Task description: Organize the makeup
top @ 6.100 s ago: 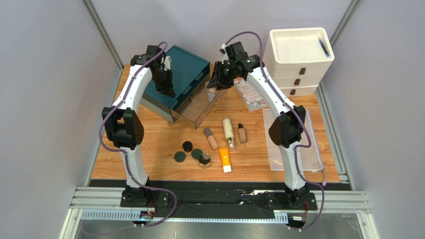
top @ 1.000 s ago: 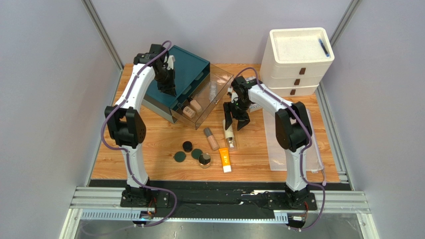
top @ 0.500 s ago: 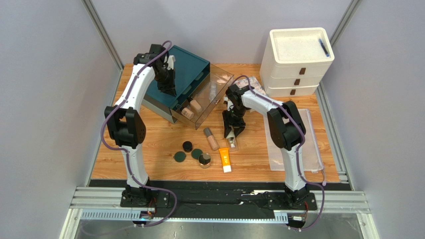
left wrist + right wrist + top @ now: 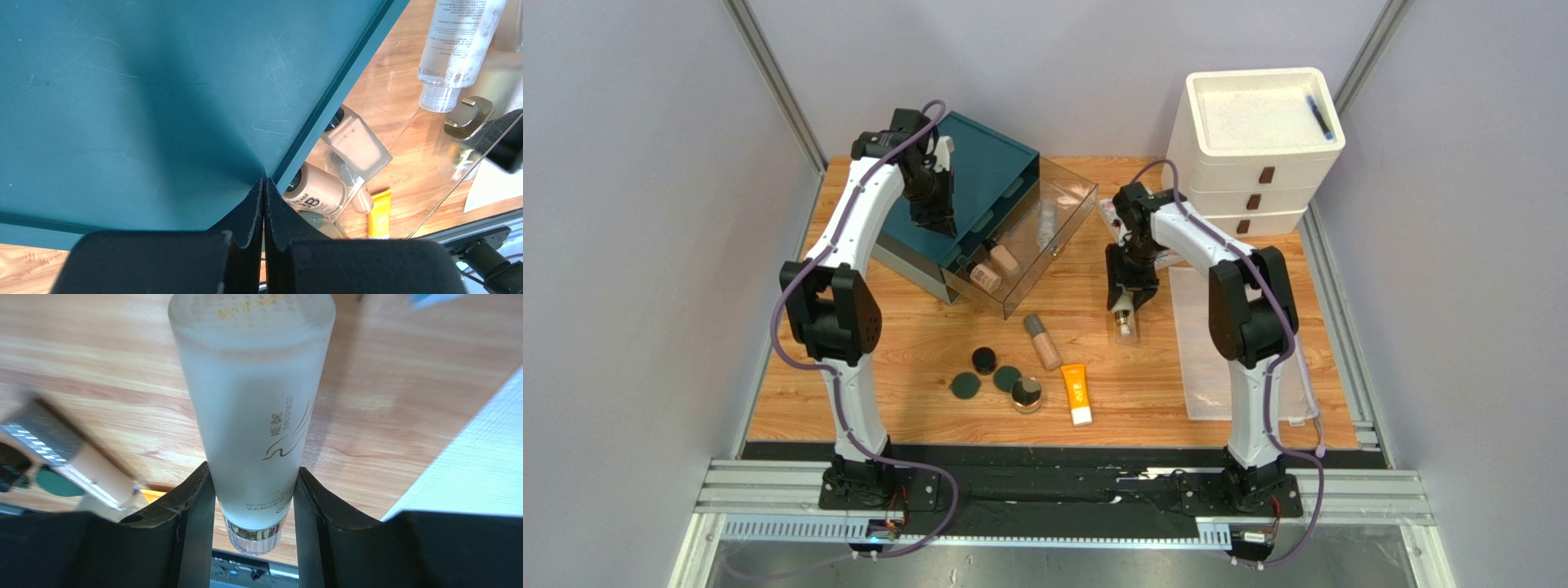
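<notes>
My right gripper (image 4: 1124,294) is shut on the cream-gold bottle (image 4: 258,416) near its clear cap end, with the base pointing up; the bottle also shows in the top view (image 4: 1124,322). My left gripper (image 4: 264,184) is shut and empty, tips resting on the teal organizer's top (image 4: 979,178). Two beige bottles (image 4: 992,270) lie in the open clear drawer (image 4: 1044,233). A clear tube (image 4: 460,43) lies there too. On the table are a beige tube (image 4: 1043,343), an orange white-capped tube (image 4: 1078,395) and several round dark compacts (image 4: 984,359).
A white three-drawer unit (image 4: 1255,147) stands at the back right. A clear mesh pouch (image 4: 1247,355) lies flat to the right of my right gripper. Grey walls enclose the table on both sides.
My right gripper has closed on the cream-gold bottle, lifted it from beside the beige tube and carried it right. The left arm has not moved.
</notes>
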Action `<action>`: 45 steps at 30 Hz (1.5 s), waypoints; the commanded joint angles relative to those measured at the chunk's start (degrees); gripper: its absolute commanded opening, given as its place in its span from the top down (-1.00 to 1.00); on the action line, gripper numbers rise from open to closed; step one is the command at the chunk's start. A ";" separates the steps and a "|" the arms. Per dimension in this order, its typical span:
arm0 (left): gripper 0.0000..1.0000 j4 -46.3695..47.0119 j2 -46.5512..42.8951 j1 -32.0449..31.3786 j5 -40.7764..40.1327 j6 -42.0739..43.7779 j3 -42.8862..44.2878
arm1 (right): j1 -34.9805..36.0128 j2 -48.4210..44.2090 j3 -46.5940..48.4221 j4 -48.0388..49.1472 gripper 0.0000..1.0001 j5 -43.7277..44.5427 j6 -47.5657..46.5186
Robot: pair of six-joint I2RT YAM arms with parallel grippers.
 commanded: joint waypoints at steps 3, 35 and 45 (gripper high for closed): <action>1.00 -6.04 4.07 -1.23 -0.56 0.25 -4.29 | -0.03 -8.47 12.18 3.69 1.00 -1.35 0.87; 1.00 -4.28 4.25 -2.55 2.96 -1.95 -3.77 | 4.11 11.48 35.39 32.09 -0.20 -19.99 27.85; 1.00 -6.04 5.74 -2.63 2.52 -0.90 -0.70 | 2.18 6.49 34.61 32.00 -0.36 -20.43 26.63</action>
